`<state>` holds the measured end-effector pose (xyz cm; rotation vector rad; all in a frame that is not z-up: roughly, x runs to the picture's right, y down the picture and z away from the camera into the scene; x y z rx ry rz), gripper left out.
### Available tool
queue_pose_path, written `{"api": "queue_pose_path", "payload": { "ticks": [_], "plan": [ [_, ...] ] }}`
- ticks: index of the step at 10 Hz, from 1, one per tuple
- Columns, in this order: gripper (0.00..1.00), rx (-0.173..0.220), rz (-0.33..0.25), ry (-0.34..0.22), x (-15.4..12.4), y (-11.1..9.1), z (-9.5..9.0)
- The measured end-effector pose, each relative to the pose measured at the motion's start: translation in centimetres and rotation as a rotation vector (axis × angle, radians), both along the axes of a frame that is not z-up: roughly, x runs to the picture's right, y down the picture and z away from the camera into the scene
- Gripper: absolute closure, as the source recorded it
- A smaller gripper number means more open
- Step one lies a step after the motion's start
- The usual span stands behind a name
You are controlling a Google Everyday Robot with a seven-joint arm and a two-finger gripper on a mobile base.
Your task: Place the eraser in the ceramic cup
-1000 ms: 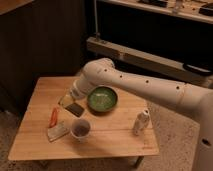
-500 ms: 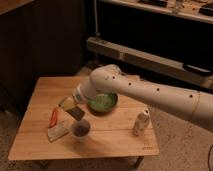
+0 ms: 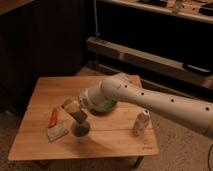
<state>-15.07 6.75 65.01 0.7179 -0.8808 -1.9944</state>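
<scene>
- Eraser (image 3: pixel 80 116), a dark flat block, is hanging at the tip of the gripper (image 3: pixel 76 111), above the rim of the ceramic cup (image 3: pixel 81 131). Whether it is touching the rim cannot be told.
- Camera view: the gripper is gripping the eraser, its jaws pressing in on the block. It is hovering over the front-left part of the wooden table (image 3: pixel 115 142).
- The cup is standing upright near the table's front edge, directly beneath the eraser, with its mouth facing up.
- The white arm (image 3: pixel 150 100) is reaching in from the right across the table. It is covering part of the green bowl (image 3: pixel 106 106), which is sitting just behind the cup and to its right.
- A red-orange stick (image 3: pixel 54 116) is lying to the left of the cup. A pale wedge-shaped block (image 3: pixel 57 131) is lying just in front of the stick, near the cup but apart from it.
- A small pale bottle (image 3: pixel 141 123) is standing upright toward the table's right side, well apart from the cup.
</scene>
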Motion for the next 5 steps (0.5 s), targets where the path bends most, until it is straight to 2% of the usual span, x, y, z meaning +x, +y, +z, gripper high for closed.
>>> {"api": "queue_pose_path", "payload": {
  "ticks": [1,3,5],
  "plan": [
    [0.99,-0.010,-0.017,0.010,-0.52,0.06,0.41],
    [1.00,-0.014,-0.013,0.017,-0.34,0.29,0.77],
    [1.00,-0.001,-0.001,0.001,-0.09,0.54,0.83]
  ]
}}
